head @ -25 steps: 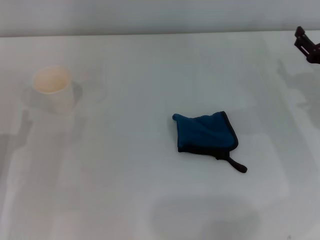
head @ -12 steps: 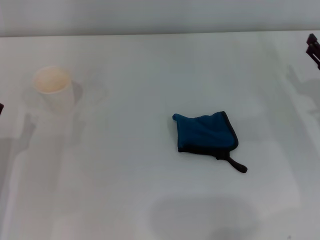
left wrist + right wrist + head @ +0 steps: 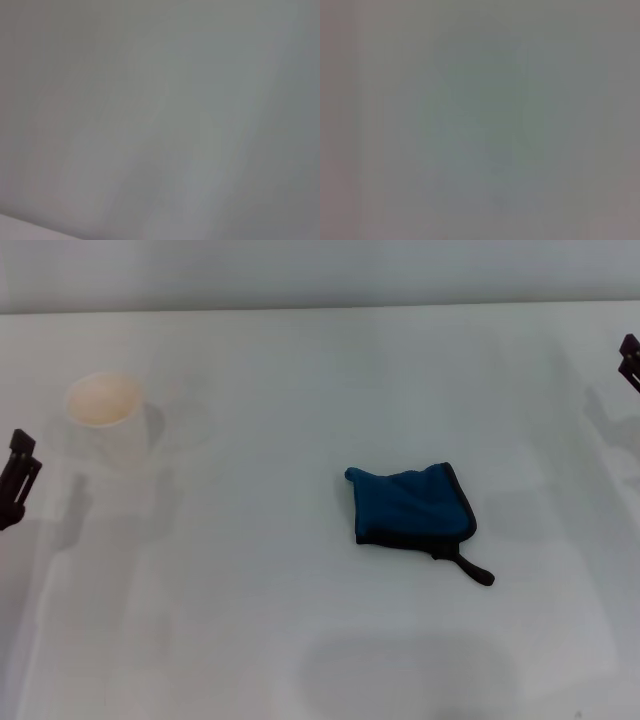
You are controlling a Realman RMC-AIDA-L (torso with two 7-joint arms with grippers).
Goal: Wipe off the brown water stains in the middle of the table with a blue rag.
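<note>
The blue rag (image 3: 411, 506) lies folded on the white table (image 3: 300, 620), a little right of the middle, with its black loop tab (image 3: 474, 571) pointing toward the near right. No brown stain shows on the table. My left gripper (image 3: 15, 478) shows at the far left edge, well left of the rag. My right gripper (image 3: 630, 358) shows at the far right edge, beyond and right of the rag. Both wrist views show only plain grey surface.
A white paper cup (image 3: 106, 415) with a beige inside stands upright at the back left, close to my left gripper. The table's far edge (image 3: 320, 308) runs along the top.
My left gripper has come into view at the left edge. My right gripper has drawn back to the right, nearly out of view. The rag and the cup have not moved.
</note>
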